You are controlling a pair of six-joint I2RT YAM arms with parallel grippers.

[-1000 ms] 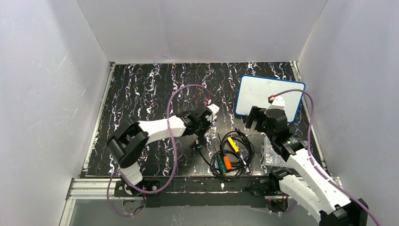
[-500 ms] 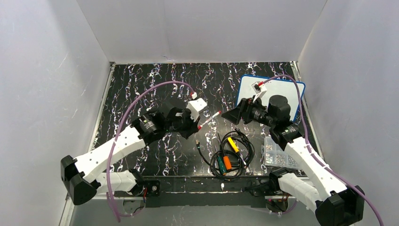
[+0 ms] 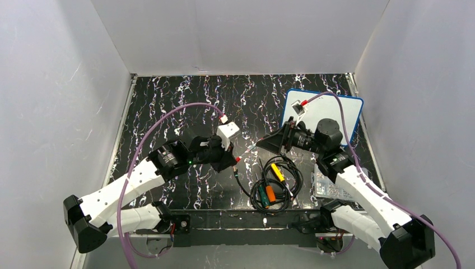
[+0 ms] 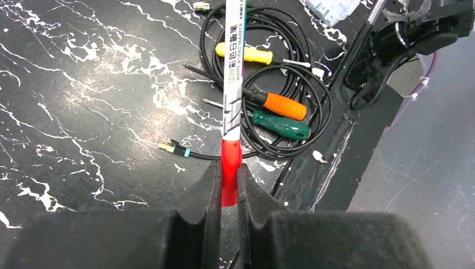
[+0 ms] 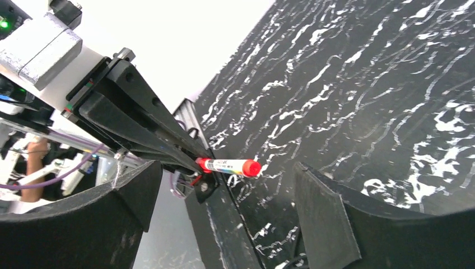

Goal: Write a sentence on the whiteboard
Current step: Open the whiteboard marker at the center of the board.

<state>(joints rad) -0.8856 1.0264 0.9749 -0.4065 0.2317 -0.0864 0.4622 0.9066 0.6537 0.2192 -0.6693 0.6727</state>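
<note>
My left gripper (image 3: 232, 161) is shut on the red cap end of a white whiteboard marker (image 3: 247, 153) and holds it above the table, pointing at my right gripper (image 3: 268, 143). The left wrist view shows the jaws (image 4: 228, 185) clamped on the marker (image 4: 233, 73). My right gripper is open and empty; in its wrist view (image 5: 224, 207) the marker's red tail end sits ahead, between the spread fingers (image 5: 327, 216), untouched. The blue-rimmed whiteboard (image 3: 313, 106) lies at the back right, partly under my right arm. No sentence shows on its visible part.
A coil of black cable (image 3: 291, 168) with yellow, orange (image 3: 270, 194) and green screwdrivers lies at the front middle, also in the left wrist view (image 4: 283, 106). A clear screw box (image 3: 327, 189) sits front right. White walls enclose the black marbled table (image 3: 168, 112).
My left gripper has lifted the marker off the table and swung it toward the right arm. My right gripper has turned left from the whiteboard's near edge and closed in on the marker.
</note>
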